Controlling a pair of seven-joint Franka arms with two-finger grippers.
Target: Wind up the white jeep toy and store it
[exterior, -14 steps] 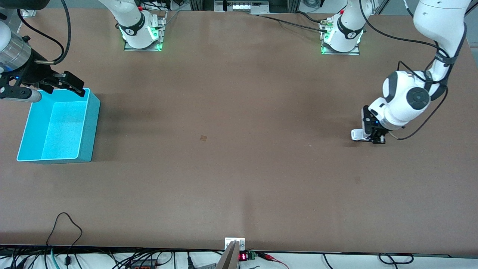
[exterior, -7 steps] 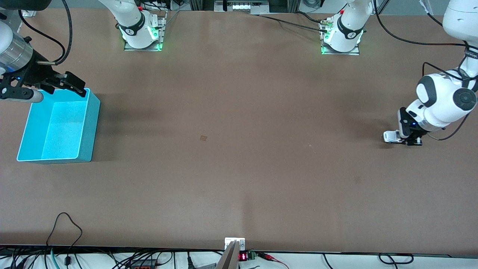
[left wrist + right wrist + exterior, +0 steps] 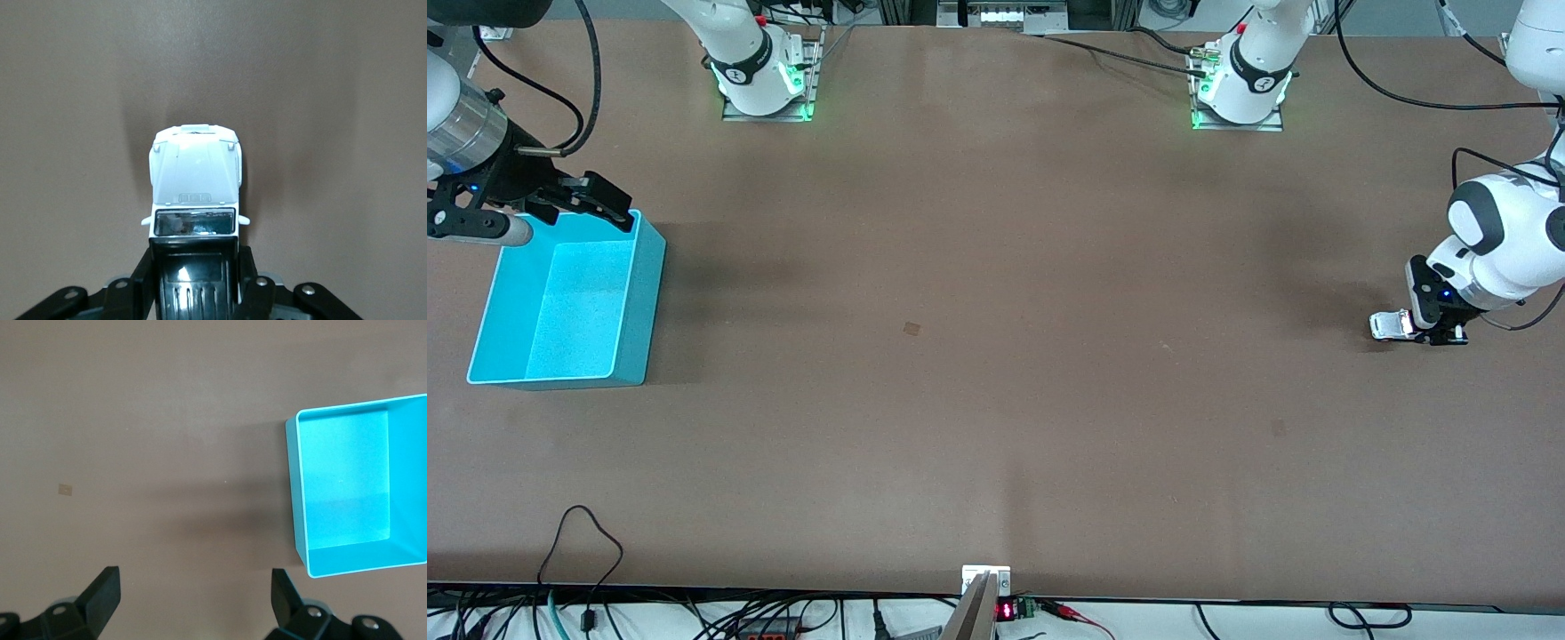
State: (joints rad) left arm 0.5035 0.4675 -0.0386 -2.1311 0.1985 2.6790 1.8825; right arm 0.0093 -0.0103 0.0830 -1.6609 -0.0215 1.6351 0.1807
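left gripper [image 3: 1436, 336]: clamped on small white jeep toy [image 3: 1389, 325] at table level; right gripper [image 3: 596, 206]: fingers apart above table beside turquoise plastic bin [image 3: 640, 293]; waiting

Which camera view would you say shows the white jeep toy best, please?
The left wrist view: the white jeep toy fills the middle, hood and windshield plain, clamped by the left gripper. The front view shows only a small white shape; the right wrist view shows none.

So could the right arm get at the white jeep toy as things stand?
Probably not: the white jeep toy sits clamped in the left hand at the left arm's end, while the open right hand hangs beside the turquoise bin, high over the table.
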